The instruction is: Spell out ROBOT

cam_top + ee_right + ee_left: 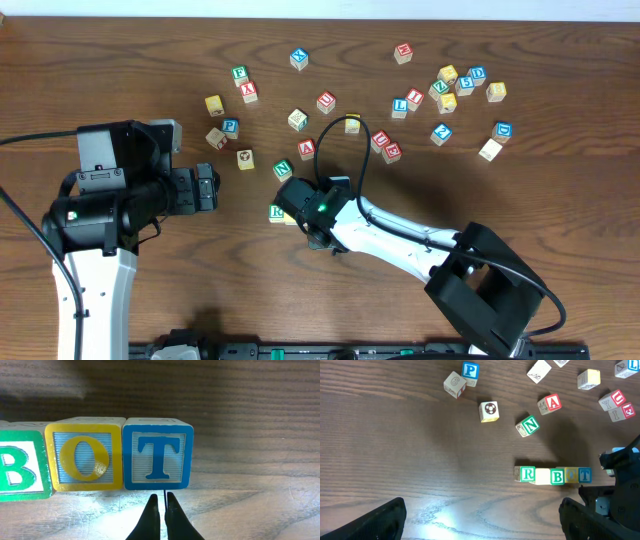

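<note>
In the left wrist view a row of cubes lies on the wood: green R (527, 474), a pale yellow cube (542, 476), green B (557, 477), yellow O (571, 475) and blue T (584, 475). The right wrist view shows the B (20, 465), O (85, 455) and T (159, 454) side by side and touching. My right gripper (161, 496) is shut and empty, its tips just in front of the T. From overhead the right gripper (322, 228) covers most of the row, and only the R (277, 212) shows. My left gripper (482, 525) stands wide open over bare wood, left of the row.
Loose cubes lie beyond the row: green N (527, 425), red A (549, 403), a soccer-ball cube (489, 411) and blue P (469, 371). Several more are scattered at the back right (460, 85). The right arm (400, 240) crosses the table in front.
</note>
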Motion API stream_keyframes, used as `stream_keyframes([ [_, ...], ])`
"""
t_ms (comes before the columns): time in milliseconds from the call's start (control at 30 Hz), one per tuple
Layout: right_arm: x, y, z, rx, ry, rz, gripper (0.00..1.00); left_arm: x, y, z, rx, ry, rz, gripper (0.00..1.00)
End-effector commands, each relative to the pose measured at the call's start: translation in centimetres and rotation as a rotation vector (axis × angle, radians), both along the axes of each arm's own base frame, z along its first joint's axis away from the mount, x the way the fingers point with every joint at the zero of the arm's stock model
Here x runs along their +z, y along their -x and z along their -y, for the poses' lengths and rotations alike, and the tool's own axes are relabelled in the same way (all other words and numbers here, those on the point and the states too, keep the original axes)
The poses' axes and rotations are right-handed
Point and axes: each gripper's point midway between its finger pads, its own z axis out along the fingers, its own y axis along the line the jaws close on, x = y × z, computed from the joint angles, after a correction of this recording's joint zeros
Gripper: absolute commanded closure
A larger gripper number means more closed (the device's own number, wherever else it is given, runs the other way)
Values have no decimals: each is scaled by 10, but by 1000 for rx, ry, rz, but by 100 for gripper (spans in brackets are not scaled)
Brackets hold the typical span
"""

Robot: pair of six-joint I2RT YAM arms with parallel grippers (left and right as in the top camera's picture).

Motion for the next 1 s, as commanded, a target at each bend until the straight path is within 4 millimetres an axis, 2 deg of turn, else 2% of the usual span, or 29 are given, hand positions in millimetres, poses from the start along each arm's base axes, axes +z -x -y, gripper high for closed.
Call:
stream_keyframes([
  [0,3,-2,-1,12,10,28,99,5,-1,1,-15,4,16,4],
  [967,3,-3,0,17,15,33,99,5,-1,1,-15,4,16,4],
])
